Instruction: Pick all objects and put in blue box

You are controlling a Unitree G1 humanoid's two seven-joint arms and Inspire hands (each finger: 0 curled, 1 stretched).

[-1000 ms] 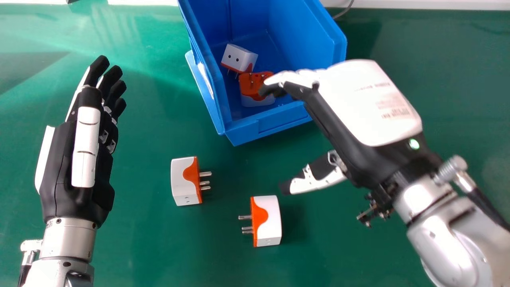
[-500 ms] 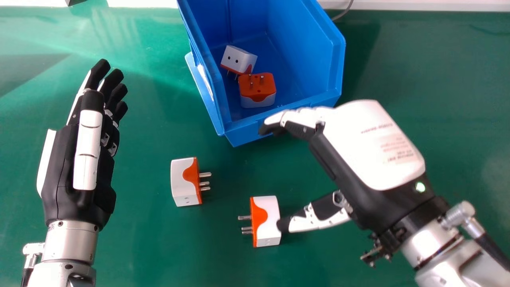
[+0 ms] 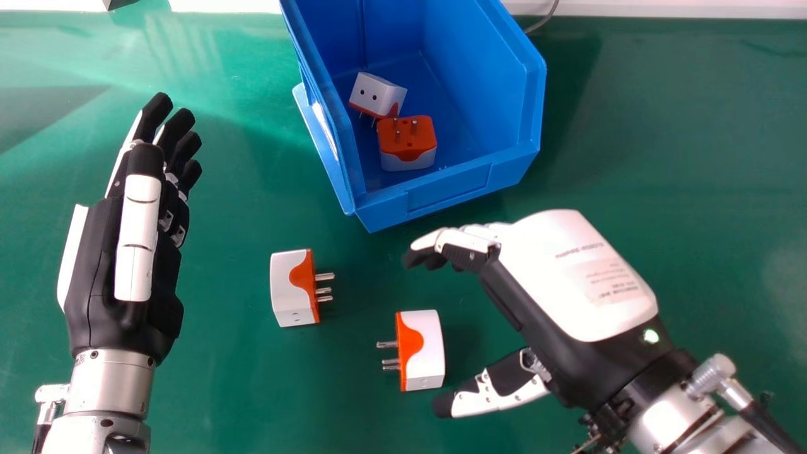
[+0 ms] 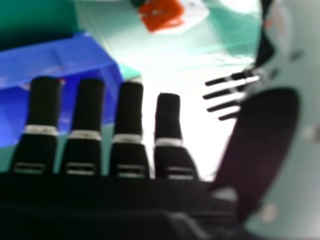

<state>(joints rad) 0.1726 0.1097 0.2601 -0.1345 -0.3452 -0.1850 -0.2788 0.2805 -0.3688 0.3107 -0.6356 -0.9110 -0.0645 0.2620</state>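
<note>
"Fingers (image 3: 466, 244) of the right hand (image 3: 577, 271): loosely extended, clasping nothing. And beneath?"

"Green bench (image 3: 252, 397), with the blue box (image 3: 444, 189) toward its far side."

"Anything from the left hand (image 3: 133, 246)?"

"Idle at the left of the head view, straight-fingered and empty."

"And the change?"

"Right hand down and away from the box, from above its front wall a second ago to beside the loose adapters. Thumb (image 3: 495, 397) past the right adapter (image 3: 423, 350) now, toward the near side."

"Meaning what for the task?"

"Probably an approach for another pick. Halfway along, judging by two adapters inside and two outside."

"Go through them."

"Inside, a white adapter (image 3: 378, 94) tilted just beside an orange-faced adapter (image 3: 406, 142). Outside, unmoved on the bench, the left adapter (image 3: 291, 287) and the right adapter, well apart."

"Next?"

"Likely best to lower a little, straddle the right adapter's white body, then close evenly. Beware a thumb too far toward its near end: possible twist or slip."

"And the smallest parts?"

"Metal pins (image 3: 388, 344) toward the left adapter. Better not to pinch those."
</note>
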